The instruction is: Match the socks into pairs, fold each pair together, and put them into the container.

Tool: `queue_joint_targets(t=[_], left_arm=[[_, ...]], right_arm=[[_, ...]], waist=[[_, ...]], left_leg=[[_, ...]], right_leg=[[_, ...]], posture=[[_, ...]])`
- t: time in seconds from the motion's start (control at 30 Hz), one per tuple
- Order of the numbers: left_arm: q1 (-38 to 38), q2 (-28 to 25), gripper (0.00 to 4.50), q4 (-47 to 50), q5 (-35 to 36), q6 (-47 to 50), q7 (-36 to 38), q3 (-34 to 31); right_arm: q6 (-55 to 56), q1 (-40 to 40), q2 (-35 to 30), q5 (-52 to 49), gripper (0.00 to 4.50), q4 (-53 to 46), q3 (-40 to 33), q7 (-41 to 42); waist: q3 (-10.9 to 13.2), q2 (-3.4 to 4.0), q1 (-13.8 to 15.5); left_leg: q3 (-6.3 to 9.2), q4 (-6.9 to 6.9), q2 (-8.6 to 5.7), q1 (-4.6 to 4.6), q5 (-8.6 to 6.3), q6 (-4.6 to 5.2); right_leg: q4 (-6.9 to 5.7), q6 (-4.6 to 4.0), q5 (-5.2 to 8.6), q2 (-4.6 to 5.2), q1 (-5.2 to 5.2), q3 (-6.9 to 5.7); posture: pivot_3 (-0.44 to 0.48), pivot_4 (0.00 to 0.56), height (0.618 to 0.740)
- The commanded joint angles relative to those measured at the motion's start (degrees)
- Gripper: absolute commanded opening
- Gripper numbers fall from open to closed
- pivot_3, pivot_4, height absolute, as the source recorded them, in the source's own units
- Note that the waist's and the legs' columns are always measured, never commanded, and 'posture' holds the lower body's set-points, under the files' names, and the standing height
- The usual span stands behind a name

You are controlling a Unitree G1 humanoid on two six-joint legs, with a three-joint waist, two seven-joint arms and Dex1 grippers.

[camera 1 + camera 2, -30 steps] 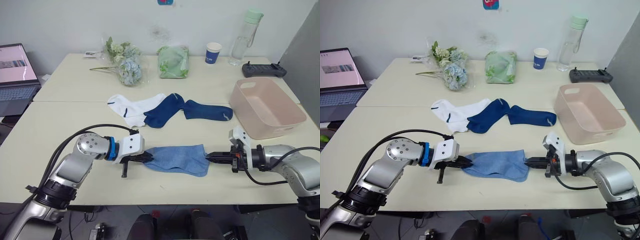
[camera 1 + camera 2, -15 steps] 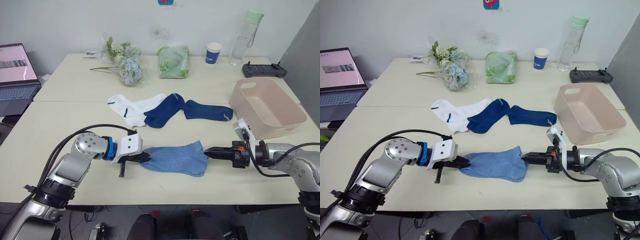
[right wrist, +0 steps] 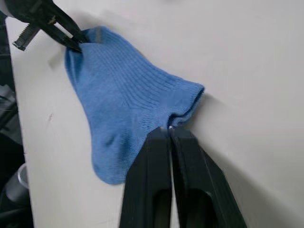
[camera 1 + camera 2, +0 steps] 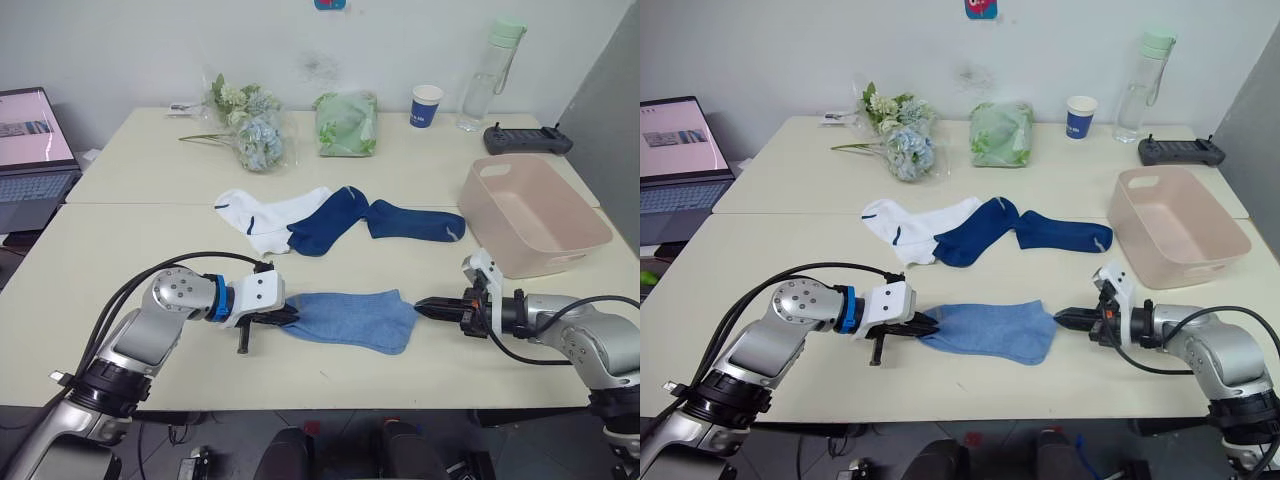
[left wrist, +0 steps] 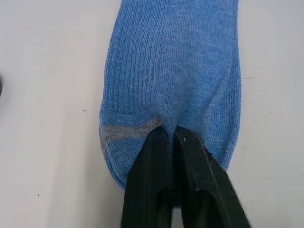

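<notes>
light blue socks (image 4: 350, 320) flat near front edge – pink container (image 4: 533, 214) empty, right.

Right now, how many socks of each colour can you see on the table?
Light blue sock: 1
Navy socks: 2
White socks: 2
Total: 5 in sight. I cannot tell whether another sock lies under the light blue or the white ones.
</notes>
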State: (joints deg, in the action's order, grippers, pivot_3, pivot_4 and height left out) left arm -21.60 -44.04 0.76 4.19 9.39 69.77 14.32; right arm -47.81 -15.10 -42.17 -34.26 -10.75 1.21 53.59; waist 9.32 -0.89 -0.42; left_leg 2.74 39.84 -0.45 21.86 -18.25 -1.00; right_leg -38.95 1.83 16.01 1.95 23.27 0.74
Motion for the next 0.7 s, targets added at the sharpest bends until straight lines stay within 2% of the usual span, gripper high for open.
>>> queue_joint_targets(t=[0.03,0.1,0.2,0.37,0.43,0.53,0.57,0.7], left_arm=[[0.96,0.41,1.26,0.90,1.55,0.07,-0.90,-1.76],[1.81,0.27,1.96,1.81,3.02,1.41,-1.39,-3.23],[3.15,-0.42,2.81,4.17,5.87,4.40,-0.77,-4.98],[2.07,0.60,2.81,9.03,12.54,11.32,-2.17,-9.63],[1.03,1.97,2.84,9.78,14.51,12.93,-3.01,-10.08],[0.85,4.18,2.28,10.03,13.57,11.74,-3.83,-7.52],[1.09,5.15,1.96,9.97,13.26,11.29,-3.94,-6.43],[2.07,8.41,0.70,5.65,7.52,5.69,-5.96,-0.91]], right_arm=[[2.76,-1.35,-1.33,0.29,1.30,-1.18,-2.80,0.95],[3.17,-1.91,-1.89,-0.11,2.02,-2.59,-3.75,0.83],[3.46,-2.66,-2.27,-0.61,2.02,-5.05,-3.90,0.94],[8.15,-4.51,1.45,4.40,2.02,-9.17,2.51,-1.83],[11.16,-4.56,3.72,7.76,1.43,-9.19,6.28,-2.67],[15.57,-4.55,6.09,12.67,0.43,-7.67,11.64,-2.59],[16.62,-4.55,6.85,13.96,0.03,-6.81,13.06,-2.66],[21.88,-3.27,7.20,19.76,0.00,-2.57,17.63,-1.91]], waist=[[0.00,0.00,0.00],[0.00,0.00,-0.01],[0.00,0.00,-0.03],[0.00,0.00,-0.09],[-0.01,-0.01,-0.08],[-0.01,0.00,-0.09],[-0.01,-0.01,-0.08],[-0.01,-0.01,-0.04]], left_leg=[[0.01,0.00,0.01,0.00,0.00,0.00],[0.01,0.00,0.01,0.00,0.00,0.00],[0.01,0.00,0.02,0.00,0.00,0.00],[0.04,0.00,0.04,0.01,0.00,0.00],[0.05,0.00,0.04,0.00,0.00,0.00],[0.01,0.01,-0.02,0.00,0.00,-0.01],[0.00,0.01,-0.03,0.01,0.01,-0.02],[0.00,0.02,-0.03,-0.01,0.02,-0.03]], right_leg=[[0.00,0.00,0.00,0.00,0.00,-0.01],[0.00,0.00,0.00,0.01,0.00,0.00],[0.00,0.00,0.00,0.01,0.01,0.01],[0.00,0.00,0.00,0.02,0.00,-0.02],[-0.01,0.00,0.00,0.02,0.00,-0.02],[0.01,0.00,0.00,0.02,0.00,0.00],[0.02,0.01,0.00,0.02,0.00,0.01],[0.02,0.00,0.00,0.03,-0.01,0.01]], posture=[[0.000,0.150,0.740],[0.000,0.150,0.740],[0.000,0.150,0.740],[0.000,0.150,0.740],[0.000,0.150,0.740],[0.000,0.150,0.740],[0.000,0.150,0.740],[0.000,0.150,0.740]])
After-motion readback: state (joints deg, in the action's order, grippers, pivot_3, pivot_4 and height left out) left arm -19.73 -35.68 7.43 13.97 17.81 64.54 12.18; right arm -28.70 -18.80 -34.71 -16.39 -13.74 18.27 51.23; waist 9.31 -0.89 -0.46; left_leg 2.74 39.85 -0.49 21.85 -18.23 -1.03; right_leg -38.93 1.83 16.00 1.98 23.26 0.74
